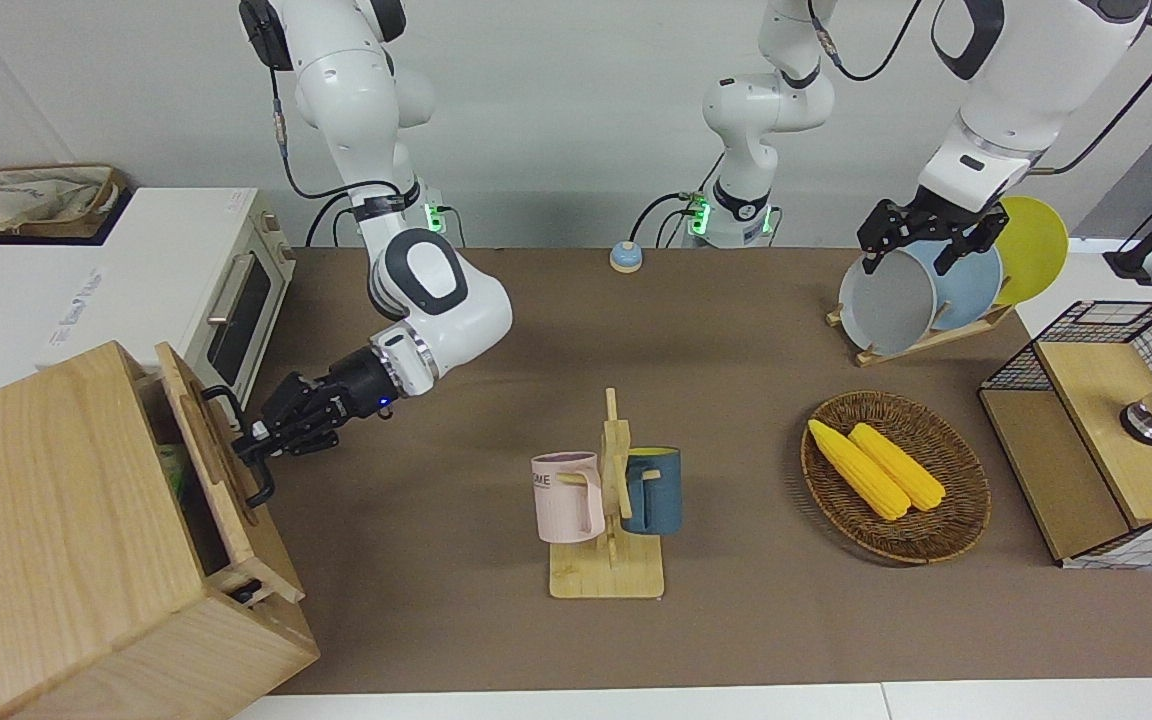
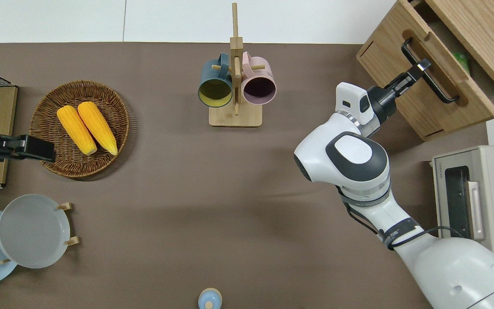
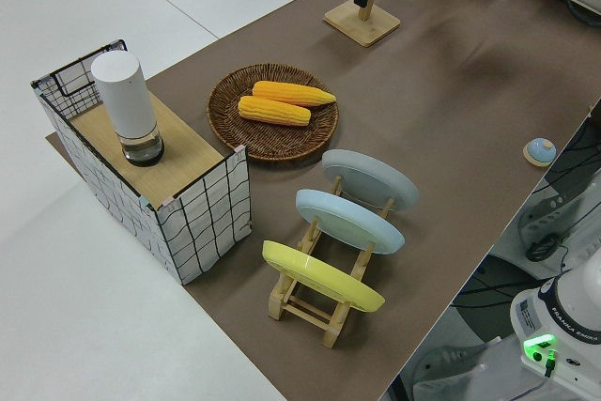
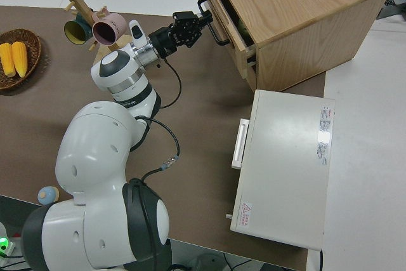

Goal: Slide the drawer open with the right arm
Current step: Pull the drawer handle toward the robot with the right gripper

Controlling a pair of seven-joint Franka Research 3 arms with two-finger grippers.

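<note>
**Partly out: the drawer is coming open on its handle**

Already the drawer (image 1: 198,440) is standing a little way out of the large wooden box (image 1: 46,540) at the right arm's end of the table, with a dark gap showing above its front panel and something green lying inside. The right gripper (image 2: 418,68) is clamping the black loop handle (image 2: 427,71) near its middle, fingers closed around the bar. The right arm (image 2: 358,159) is stretching from its base toward the box, past the white oven (image 1: 191,290) nearer the robots.

By my reading, the pull is under way and only partly done. The next move is calling for a straight draw along the drawer's own line, away from the box, keeping the grip firm so the bar is not slipping. The left arm is parked.
</note>
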